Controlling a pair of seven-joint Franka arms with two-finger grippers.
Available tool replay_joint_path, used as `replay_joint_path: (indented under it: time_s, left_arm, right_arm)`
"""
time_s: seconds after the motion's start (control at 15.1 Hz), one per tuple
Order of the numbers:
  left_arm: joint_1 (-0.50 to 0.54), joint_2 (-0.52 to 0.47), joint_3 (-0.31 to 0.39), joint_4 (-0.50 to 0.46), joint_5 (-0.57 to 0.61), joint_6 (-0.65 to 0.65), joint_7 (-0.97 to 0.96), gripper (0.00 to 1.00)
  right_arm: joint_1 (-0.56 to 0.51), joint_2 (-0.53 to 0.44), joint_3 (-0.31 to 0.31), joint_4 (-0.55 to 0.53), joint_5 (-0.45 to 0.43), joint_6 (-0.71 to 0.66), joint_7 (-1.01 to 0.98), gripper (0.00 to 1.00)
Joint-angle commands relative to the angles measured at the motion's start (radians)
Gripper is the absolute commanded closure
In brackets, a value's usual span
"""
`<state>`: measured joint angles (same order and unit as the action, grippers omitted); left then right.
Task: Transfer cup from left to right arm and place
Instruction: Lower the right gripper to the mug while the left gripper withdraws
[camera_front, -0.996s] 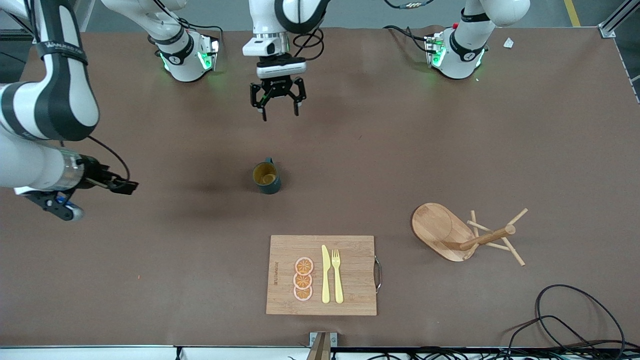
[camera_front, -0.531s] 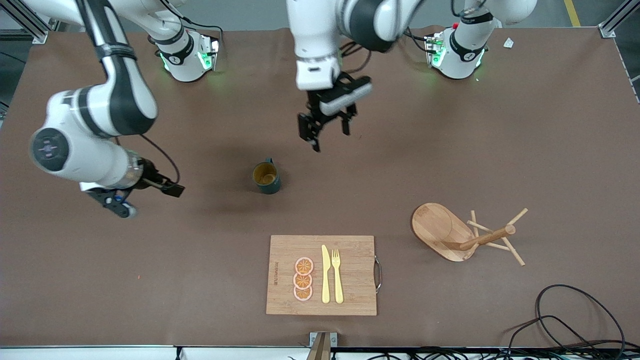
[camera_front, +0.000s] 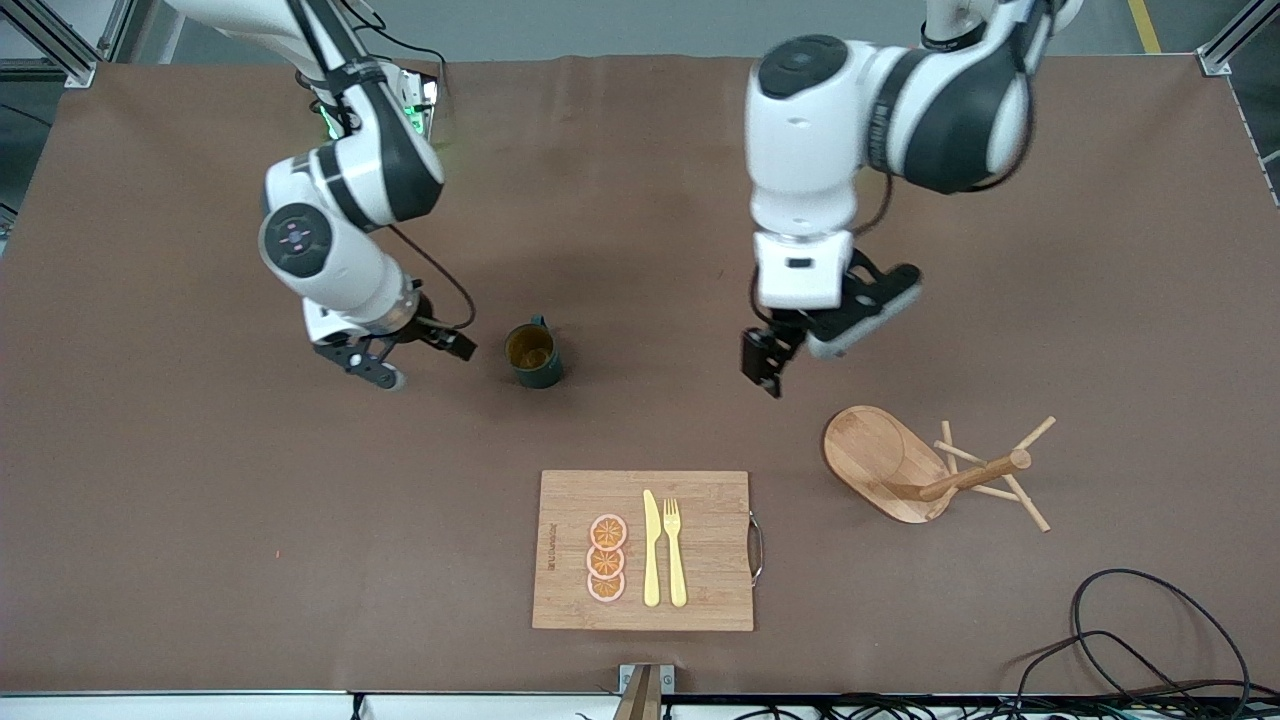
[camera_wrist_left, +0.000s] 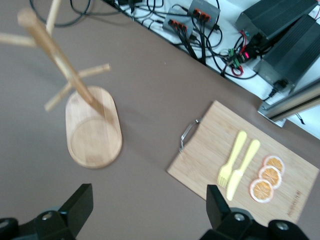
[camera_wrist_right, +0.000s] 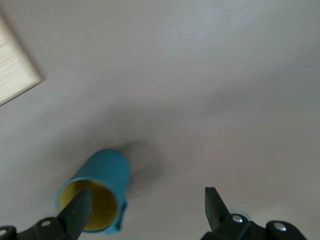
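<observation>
The cup (camera_front: 532, 356), a dark teal mug with an ochre-yellow inside, stands upright on the brown table, its handle toward the robots' bases. My right gripper (camera_front: 430, 364) is open and empty, well above the table beside the cup on the side toward the right arm's end. In the right wrist view the cup (camera_wrist_right: 107, 170) lies next to one finger (camera_wrist_right: 79, 212), and that gripper (camera_wrist_right: 147, 212) holds nothing. My left gripper (camera_front: 765, 372) is open and empty, up over bare table between the cup and the mug tree; the left wrist view (camera_wrist_left: 148, 212) shows nothing between its fingers.
A wooden mug tree (camera_front: 925, 468) stands toward the left arm's end, also in the left wrist view (camera_wrist_left: 85, 110). A bamboo cutting board (camera_front: 700, 490) with a yellow knife, fork and orange slices lies nearer the camera than the cup. A black cable (camera_front: 1150, 630) loops at the near corner.
My right gripper has swept in from the right arm's end to well above the table beside the cup. My left gripper has swung from near the bases to over the table by the mug tree. The cup has not moved.
</observation>
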<state>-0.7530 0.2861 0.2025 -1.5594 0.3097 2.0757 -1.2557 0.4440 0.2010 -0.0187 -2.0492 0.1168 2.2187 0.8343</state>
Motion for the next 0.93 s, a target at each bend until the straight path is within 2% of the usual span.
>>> replay_joint_path:
  time_s: [0.0,0.2,0.46,0.73,0.86]
  left_arm:
    - [0.076,-0.016,-0.012,0.030,-0.049,-0.058,0.180,0.00]
    - [0.158,-0.050,-0.014,0.050,-0.099,-0.111,0.374,0.00]
    - [0.244,-0.100,-0.014,0.055,-0.164,-0.169,0.596,0.00]
    - [0.346,-0.166,-0.029,0.053,-0.167,-0.279,0.843,0.00]
    - [0.424,-0.189,-0.075,0.053,-0.169,-0.347,0.955,0.00]
  right_arm:
    - [0.054,0.021,-0.007,-0.025,0.015,0.074,0.052,0.00]
    - [0.085,0.046,-0.009,-0.034,0.012,0.085,0.052,0.00]
    - [0.108,0.073,-0.009,-0.083,0.007,0.180,0.054,0.01]
    - [0.134,0.080,-0.009,-0.155,0.007,0.284,0.055,0.19]
    - [0.157,0.087,-0.010,-0.164,0.007,0.305,0.060,0.34]
